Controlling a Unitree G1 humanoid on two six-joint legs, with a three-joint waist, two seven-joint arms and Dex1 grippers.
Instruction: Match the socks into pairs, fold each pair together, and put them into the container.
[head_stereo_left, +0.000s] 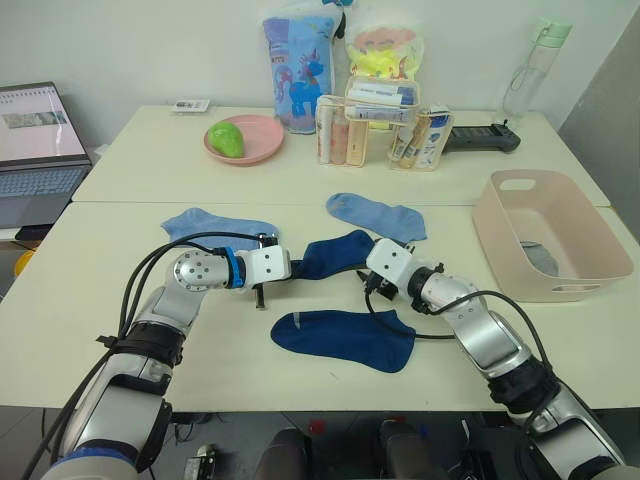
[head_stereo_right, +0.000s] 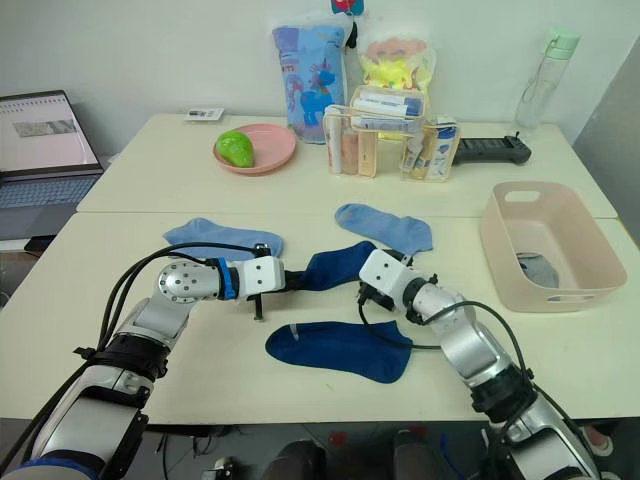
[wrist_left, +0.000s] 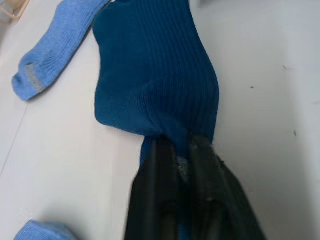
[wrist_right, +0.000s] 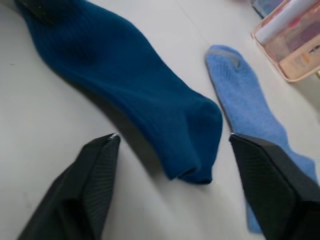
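My left gripper (head_stereo_left: 296, 267) is shut on one end of a dark navy sock (head_stereo_left: 335, 252), which stretches across the table middle; the left wrist view shows the fingers (wrist_left: 162, 165) pinching the fabric. At the sock's other end my right gripper (wrist_right: 173, 140) stands open, one finger on each side of the tip. A second navy sock (head_stereo_left: 345, 337) lies flat near the front edge. One light blue sock (head_stereo_left: 220, 225) lies to the left, another (head_stereo_left: 378, 213) behind the middle. At the right stands the pink container (head_stereo_left: 590, 245), a grey sock (head_stereo_left: 540, 258) inside it.
At the back stand a pink plate (head_stereo_left: 262, 140) with a green fruit, a clear organiser (head_stereo_left: 380, 125) of toiletries, printed bags, a bottle (head_stereo_left: 535, 65) and a black device (head_stereo_left: 482, 138). A laptop (head_stereo_left: 35, 140) sits far left. A seam (head_stereo_left: 130, 202) divides the two tables.
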